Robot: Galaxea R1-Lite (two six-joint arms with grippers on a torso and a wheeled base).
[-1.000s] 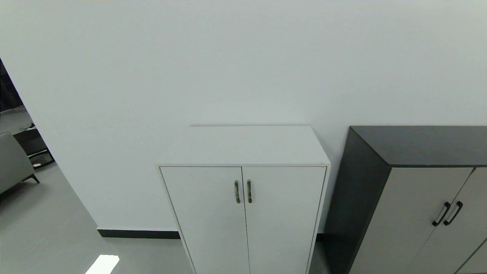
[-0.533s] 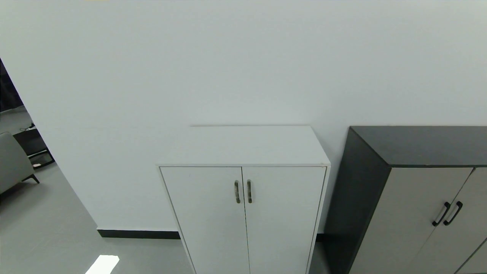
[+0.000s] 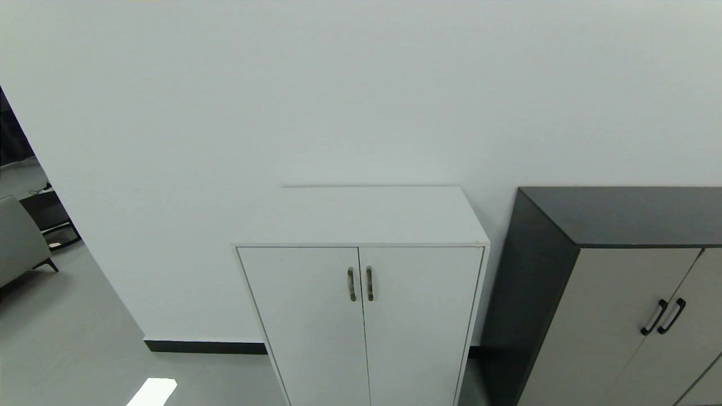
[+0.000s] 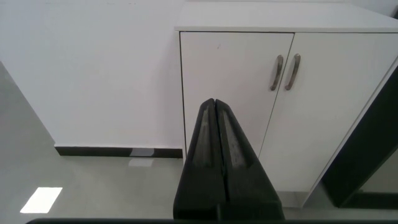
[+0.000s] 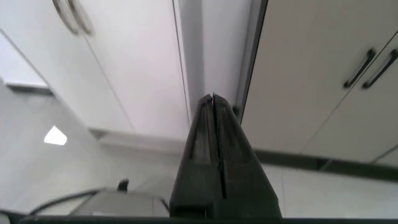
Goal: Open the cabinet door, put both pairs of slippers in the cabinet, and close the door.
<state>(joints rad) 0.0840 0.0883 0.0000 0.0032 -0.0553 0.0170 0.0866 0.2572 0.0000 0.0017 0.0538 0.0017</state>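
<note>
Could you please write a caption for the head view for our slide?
White two-door cabinet, shut, against a white wall beside a dark cabinet.

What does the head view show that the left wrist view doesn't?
Extra in the head view: the grey doors and black handles on the dark cabinet, and a chair at the far left. Extra in the left wrist view: the left gripper, shut, held short of the white cabinet. Shared: the white cabinet with both doors shut, its two handles, the black baseboard and a bright patch on the floor.
</note>
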